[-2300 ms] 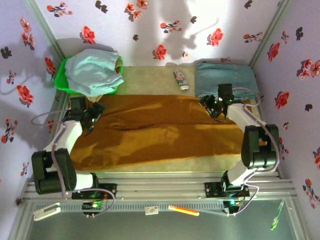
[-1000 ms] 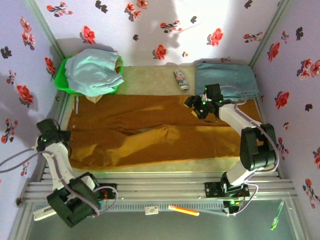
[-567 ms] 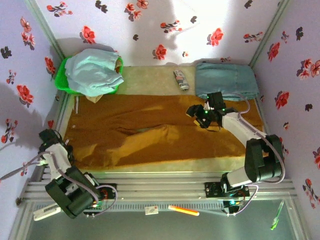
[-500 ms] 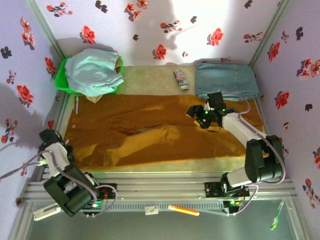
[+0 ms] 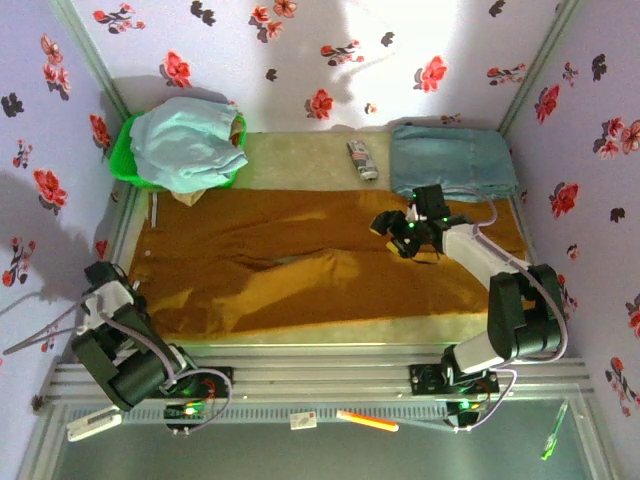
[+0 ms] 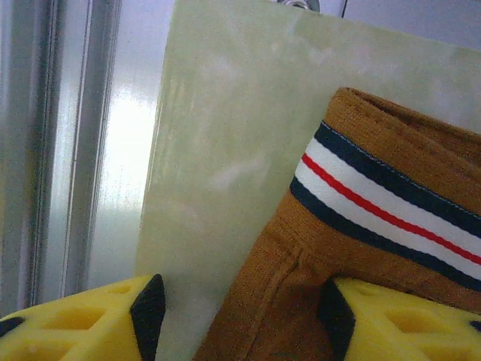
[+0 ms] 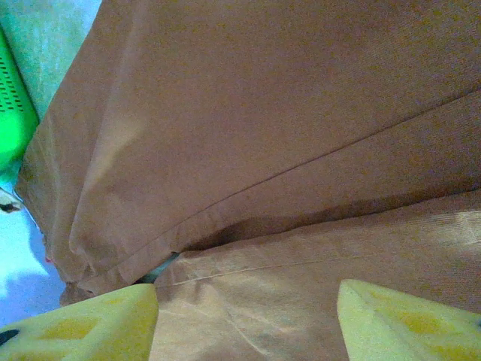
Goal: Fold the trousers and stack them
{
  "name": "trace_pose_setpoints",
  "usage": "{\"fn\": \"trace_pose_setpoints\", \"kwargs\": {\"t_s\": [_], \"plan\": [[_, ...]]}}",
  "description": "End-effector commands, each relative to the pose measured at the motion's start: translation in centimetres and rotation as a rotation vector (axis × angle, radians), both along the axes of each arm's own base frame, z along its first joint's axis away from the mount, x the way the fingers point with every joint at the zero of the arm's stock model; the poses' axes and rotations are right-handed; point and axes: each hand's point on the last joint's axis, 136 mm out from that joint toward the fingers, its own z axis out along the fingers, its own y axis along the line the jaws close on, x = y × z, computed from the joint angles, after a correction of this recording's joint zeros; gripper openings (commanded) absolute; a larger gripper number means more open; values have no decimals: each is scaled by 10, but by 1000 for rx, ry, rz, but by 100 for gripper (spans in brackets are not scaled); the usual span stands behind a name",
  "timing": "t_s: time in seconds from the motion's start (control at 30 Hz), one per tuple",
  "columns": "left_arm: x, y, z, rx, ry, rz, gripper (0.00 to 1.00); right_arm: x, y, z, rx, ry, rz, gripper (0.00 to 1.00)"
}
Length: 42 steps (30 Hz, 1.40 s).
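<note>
The mustard-brown trousers (image 5: 300, 260) lie spread flat across the table, waist to the left. My left gripper (image 5: 105, 283) is at their near left corner. In the left wrist view the waistband corner (image 6: 361, 248), with its navy, white and red striped lining, lies between the open yellow fingers of my left gripper (image 6: 240, 316). The cloth touches the right finger (image 6: 391, 323) and stays apart from the left one. My right gripper (image 5: 400, 235) hovers over the legs right of the middle. Seen from the right wrist, my right gripper (image 7: 248, 316) is open above the trousers (image 7: 285, 135), where one leg overlaps the other.
A green basket (image 5: 122, 165) heaped with pale blue cloth (image 5: 185, 145) stands at the back left. Folded blue-grey jeans (image 5: 455, 160) lie at the back right, a small remote-like object (image 5: 362, 160) beside them. A metal rail (image 6: 75, 150) borders the pale mat (image 6: 225, 150) on the left.
My left arm has swung left and toward the near side and settled lower at the trousers' near left corner. My right gripper has shifted a little toward the near side over the legs.
</note>
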Motion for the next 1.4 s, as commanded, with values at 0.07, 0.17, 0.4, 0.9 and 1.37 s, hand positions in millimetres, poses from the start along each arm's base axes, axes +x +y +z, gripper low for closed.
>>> {"fn": "trace_pose_setpoints", "kwargs": {"t_s": [0.07, 0.17, 0.4, 0.9, 1.37], "plan": [[-5, -4, -8, -11, -15, 38, 41, -1, -4, 5, 0, 1, -7, 65], [-4, -3, -1, 11, -41, 35, 27, -2, -13, 13, -17, -10, -24, 65], [1, -8, 19, 28, -119, 1, 0, -5, -42, 26, -43, -18, -83, 65], [46, -19, 80, 32, -408, -141, 0, -92, -182, 37, -366, 151, -464, 73], [60, -24, 111, 53, -508, -207, 0, -164, -175, -49, -237, 491, -519, 66]]}}
